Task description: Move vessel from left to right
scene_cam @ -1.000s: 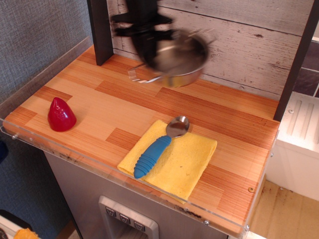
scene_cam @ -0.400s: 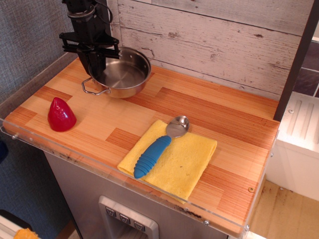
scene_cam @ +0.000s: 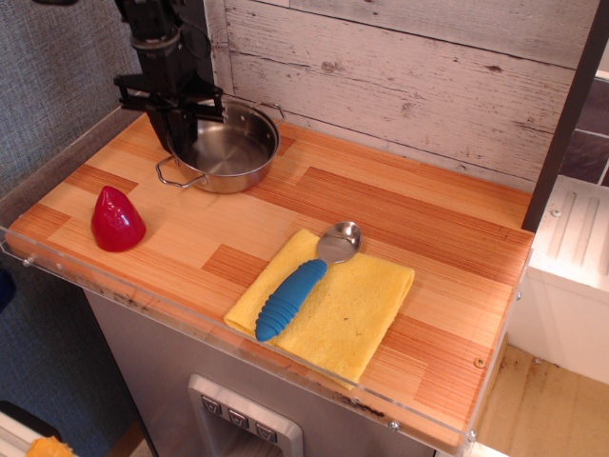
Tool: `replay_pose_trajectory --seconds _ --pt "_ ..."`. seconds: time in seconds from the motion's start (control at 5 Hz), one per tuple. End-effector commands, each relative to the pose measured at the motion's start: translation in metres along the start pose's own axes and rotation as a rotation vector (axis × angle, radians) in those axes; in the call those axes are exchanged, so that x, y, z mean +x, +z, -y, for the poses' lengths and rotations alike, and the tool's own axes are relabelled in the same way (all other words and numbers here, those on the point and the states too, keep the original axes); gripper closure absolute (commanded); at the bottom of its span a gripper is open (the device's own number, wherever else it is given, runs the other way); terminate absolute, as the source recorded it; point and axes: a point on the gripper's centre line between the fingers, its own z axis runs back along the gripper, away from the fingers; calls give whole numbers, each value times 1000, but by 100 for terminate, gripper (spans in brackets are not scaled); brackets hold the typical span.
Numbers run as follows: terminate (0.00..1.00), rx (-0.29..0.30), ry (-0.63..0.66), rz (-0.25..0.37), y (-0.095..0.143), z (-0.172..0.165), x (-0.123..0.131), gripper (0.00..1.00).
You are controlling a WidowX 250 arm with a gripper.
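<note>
The small round shiny stainless-steel pot with thin wire loop handles is seen at the back left of the wooden-plank counter, apparently resting on it, close to the whitewashed board wall. The black pincer is placed over the pot's left rim, seemingly clamped on it, a hold by which a shallow vessel can be lifted level. The back left of the counter is judged the destination. The red cone-shaped toy and the blue-handled metal spoon on the yellow cloth lie well apart from the pot.
</note>
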Motion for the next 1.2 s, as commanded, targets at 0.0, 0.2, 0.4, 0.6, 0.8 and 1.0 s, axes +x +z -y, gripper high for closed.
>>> replay_pose_trajectory --seconds 0.0,0.2,0.4,0.6,0.8,1.0 --pt "0 48 -17 12 15 -12 4 0" --pt "0 44 -27 33 25 -15 5 0" --pt "0 53 -55 52 46 -10 3 0" --pt "0 57 -121 50 72 4 -6 0" --pt "0 52 -214 17 84 27 -13 0" --pt "0 18 -299 5 83 58 -21 0"
